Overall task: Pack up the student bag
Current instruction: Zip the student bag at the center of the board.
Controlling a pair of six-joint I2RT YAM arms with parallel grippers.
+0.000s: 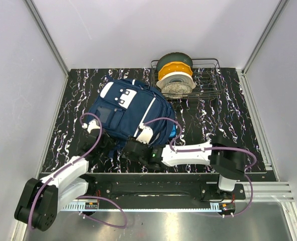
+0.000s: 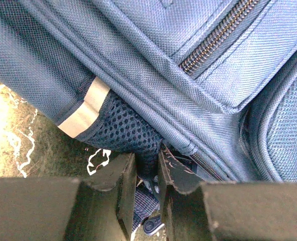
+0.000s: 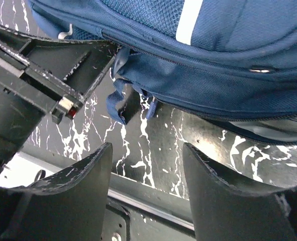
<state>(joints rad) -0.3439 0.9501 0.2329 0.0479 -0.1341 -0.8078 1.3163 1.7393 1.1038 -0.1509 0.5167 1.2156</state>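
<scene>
The student bag (image 1: 125,106), a large navy backpack with white patches, lies on the black marbled table (image 1: 223,120), left of centre. My left gripper (image 1: 107,144) is at the bag's near edge. In the left wrist view it (image 2: 147,170) is shut on a fold of the bag's dark mesh fabric (image 2: 130,131), below a zip (image 2: 213,42). My right gripper (image 1: 132,148) is at the same near edge, just right of the left one. In the right wrist view it (image 3: 147,165) is open and empty, below the bag (image 3: 223,55) and its blue pull tab (image 3: 117,100).
A wire rack (image 1: 208,85) with dishes stands at the back right. Grey walls close in the table on three sides. A metal rail (image 1: 188,176) runs along the near edge. The left gripper's body (image 3: 42,65) shows in the right wrist view.
</scene>
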